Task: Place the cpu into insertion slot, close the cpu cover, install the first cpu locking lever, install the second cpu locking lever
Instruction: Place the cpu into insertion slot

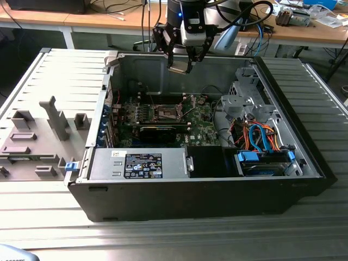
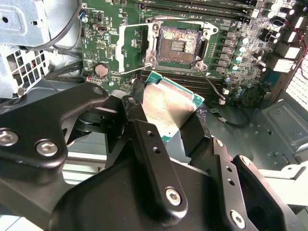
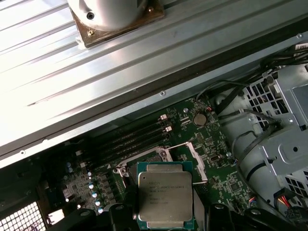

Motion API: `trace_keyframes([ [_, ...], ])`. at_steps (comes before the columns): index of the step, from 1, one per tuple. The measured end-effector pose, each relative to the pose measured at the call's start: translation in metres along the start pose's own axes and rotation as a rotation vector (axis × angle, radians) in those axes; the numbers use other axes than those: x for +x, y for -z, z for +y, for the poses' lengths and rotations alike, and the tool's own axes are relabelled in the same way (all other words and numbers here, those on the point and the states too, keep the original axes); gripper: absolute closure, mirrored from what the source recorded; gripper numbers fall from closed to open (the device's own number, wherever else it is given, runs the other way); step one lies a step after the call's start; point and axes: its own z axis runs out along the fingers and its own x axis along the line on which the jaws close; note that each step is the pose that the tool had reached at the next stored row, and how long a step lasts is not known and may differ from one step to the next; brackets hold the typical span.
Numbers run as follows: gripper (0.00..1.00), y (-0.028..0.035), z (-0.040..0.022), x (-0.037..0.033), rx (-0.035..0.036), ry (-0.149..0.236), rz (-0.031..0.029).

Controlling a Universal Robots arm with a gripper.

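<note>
Held in the air above the green motherboard (image 2: 107, 36): the cpu (image 3: 165, 195), pinched at its edges between the fingers of the gripper (image 1: 180, 64). Below, well apart, the insertion slot (image 2: 178, 44), bare, with the cpu cover (image 2: 120, 45) swung open beside it. Around it all, an open computer case (image 1: 190, 197) on a ribbed metal table (image 1: 163, 235).

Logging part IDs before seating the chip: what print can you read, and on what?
cpu lid, in the hand: printed lines, too small to read.
Black label on the power supply: blurred.
White sticker beside it: blurred.
Motherboard markings: too small.
Nothing can be quoted.
</note>
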Motion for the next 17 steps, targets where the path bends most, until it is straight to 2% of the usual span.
trace_keyframes([
  [17,0.45,0.0,0.0,0.0,-0.0002,-0.01,-0.0008],
])
